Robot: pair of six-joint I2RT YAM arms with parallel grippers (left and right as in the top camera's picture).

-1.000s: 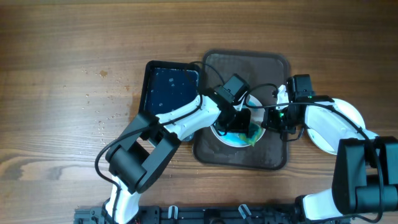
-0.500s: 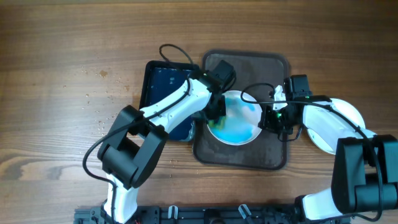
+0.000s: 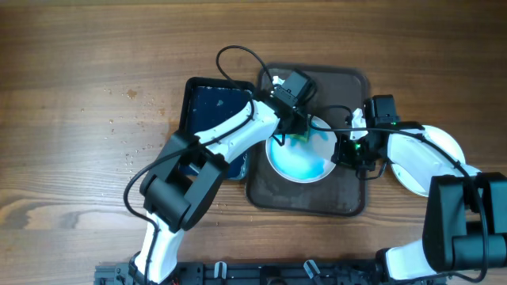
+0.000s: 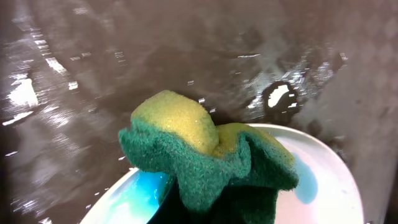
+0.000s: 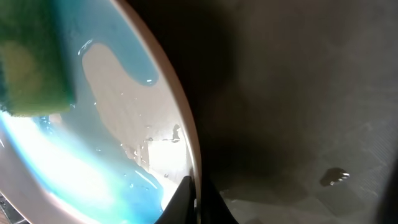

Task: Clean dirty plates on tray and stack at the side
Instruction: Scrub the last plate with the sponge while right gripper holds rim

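A brown wood-grain table [image 3: 79, 95] fills the overhead view. On it lies a dark brown rectangular tray [image 3: 341, 198], its surface wet and glinting in the left wrist view. A dark blue rectangular basin [image 3: 210, 111] speckled with droplets sits just beside the tray's left edge. A second white plate [image 3: 453, 149] rests on the table to the right of the tray, partly under the right arm.

The round white plate smeared with blue liquid [image 3: 305, 162] lies on the tray, near its middle. The left gripper [image 3: 295, 134] is clamped on a bunched green-and-yellow sponge [image 4: 205, 149] that is pressed against the smeared plate's far rim. The right gripper [image 3: 350, 154] pinches that plate's right rim, its fingers nearly together.
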